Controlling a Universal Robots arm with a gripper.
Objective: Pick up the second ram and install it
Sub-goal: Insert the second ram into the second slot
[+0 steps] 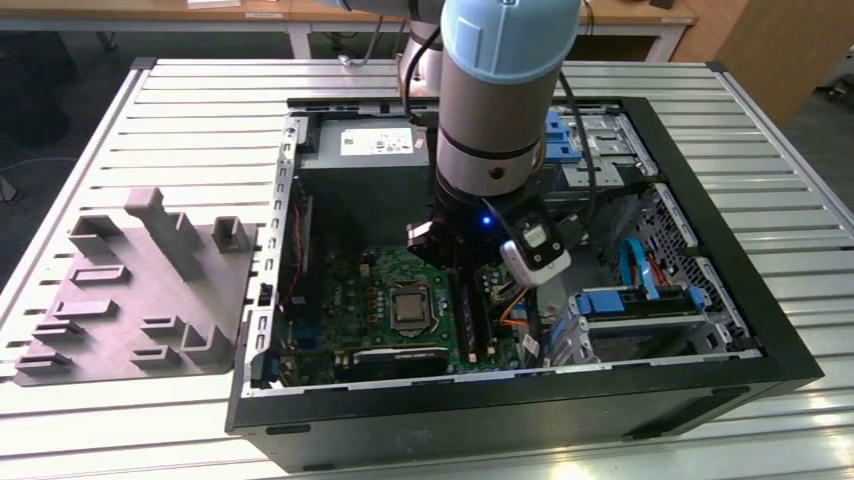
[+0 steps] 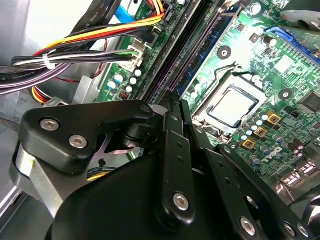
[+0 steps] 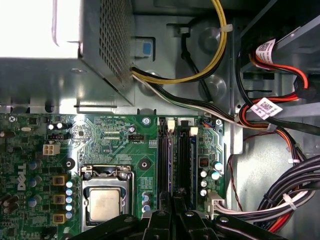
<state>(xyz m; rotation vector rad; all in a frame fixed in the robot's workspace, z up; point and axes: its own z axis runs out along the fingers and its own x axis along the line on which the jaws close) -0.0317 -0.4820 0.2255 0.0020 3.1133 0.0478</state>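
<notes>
Exterior view: one arm [image 1: 501,110] reaches down into the open PC case [image 1: 694,370]. One gray moulded tray [image 1: 134,300] lies well apart on the exterior view's left. The memory slots [image 1: 467,300] sit just to the exterior view's right of the single CPU socket [image 1: 407,305].

First wrist view: gripper [image 3: 175,200] fingers are drawn together over the slots. I count two sticks standing edge-up in the slots, the second ram running under the tips. Whether it is pinched or only pressed, I can't say.

Second wrist view: tips meet over the slot line.

Judgement: light, stiff, thin and fragile. Hold it by the long top edge, off the contacts.
</notes>
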